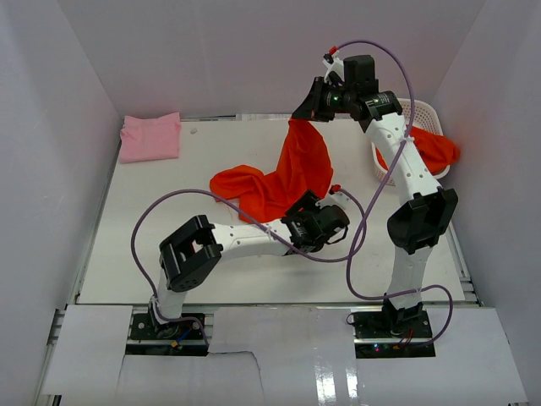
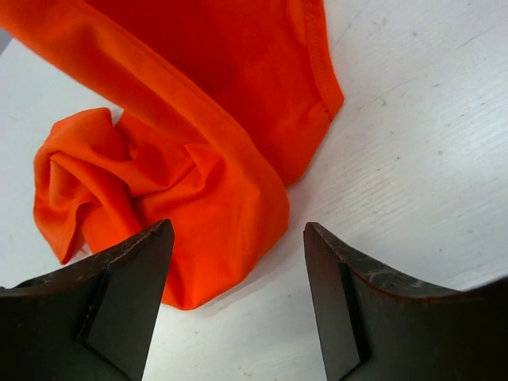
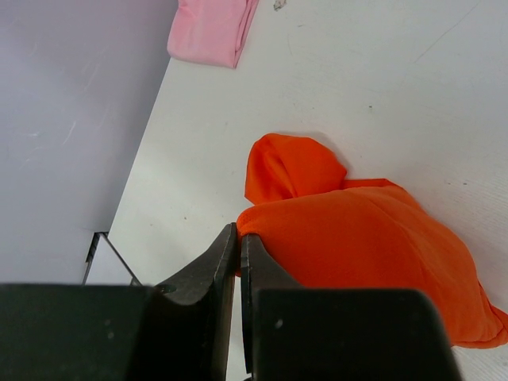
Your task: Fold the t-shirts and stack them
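An orange-red t-shirt hangs from my right gripper, which is shut on its upper edge high over the back of the table; its lower part lies bunched on the table. In the right wrist view the cloth is pinched between the shut fingers at my right gripper. My left gripper is open and empty, low over the table by the shirt's bunched end; the left wrist view shows my left gripper. A folded pink t-shirt lies at the back left and also shows in the right wrist view.
A white lattice basket at the back right holds another orange-red t-shirt draped over its rim. White walls close in the table on the left, back and right.
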Robot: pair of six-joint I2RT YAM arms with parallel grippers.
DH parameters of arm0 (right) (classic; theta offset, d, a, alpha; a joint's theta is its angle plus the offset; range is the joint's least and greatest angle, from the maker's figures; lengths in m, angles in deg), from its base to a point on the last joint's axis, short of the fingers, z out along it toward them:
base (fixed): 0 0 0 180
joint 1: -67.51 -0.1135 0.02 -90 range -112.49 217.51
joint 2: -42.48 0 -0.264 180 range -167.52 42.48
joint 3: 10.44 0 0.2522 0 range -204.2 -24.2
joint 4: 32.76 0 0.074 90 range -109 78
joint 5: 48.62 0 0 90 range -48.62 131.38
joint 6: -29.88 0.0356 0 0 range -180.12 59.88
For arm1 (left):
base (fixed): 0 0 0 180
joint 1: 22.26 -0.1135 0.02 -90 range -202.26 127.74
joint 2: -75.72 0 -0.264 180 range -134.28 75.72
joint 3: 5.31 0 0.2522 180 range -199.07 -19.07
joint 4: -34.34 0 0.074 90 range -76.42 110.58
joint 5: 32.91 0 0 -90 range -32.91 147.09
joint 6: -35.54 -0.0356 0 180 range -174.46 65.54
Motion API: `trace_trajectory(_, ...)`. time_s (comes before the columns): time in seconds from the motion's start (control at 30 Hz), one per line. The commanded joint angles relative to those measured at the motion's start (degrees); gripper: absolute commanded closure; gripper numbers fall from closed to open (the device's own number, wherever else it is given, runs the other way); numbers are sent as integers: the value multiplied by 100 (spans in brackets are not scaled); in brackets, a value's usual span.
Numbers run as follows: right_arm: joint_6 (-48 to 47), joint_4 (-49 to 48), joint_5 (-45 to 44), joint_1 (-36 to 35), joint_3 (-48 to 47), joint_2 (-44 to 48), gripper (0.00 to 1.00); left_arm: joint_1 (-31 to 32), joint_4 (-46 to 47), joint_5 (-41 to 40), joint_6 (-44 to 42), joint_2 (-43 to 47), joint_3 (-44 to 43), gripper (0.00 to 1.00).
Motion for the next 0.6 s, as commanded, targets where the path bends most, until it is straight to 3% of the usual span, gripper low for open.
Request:
trace_trajectory(0.0, -58, -65, 161, 8, -78, 89, 92, 30, -146, 86, 321, -106, -360, 23)
trace_trajectory(0.57, -93, 102, 214, 8, -131, 141, 92, -40, 249, 68, 287, -941, -589, 23)
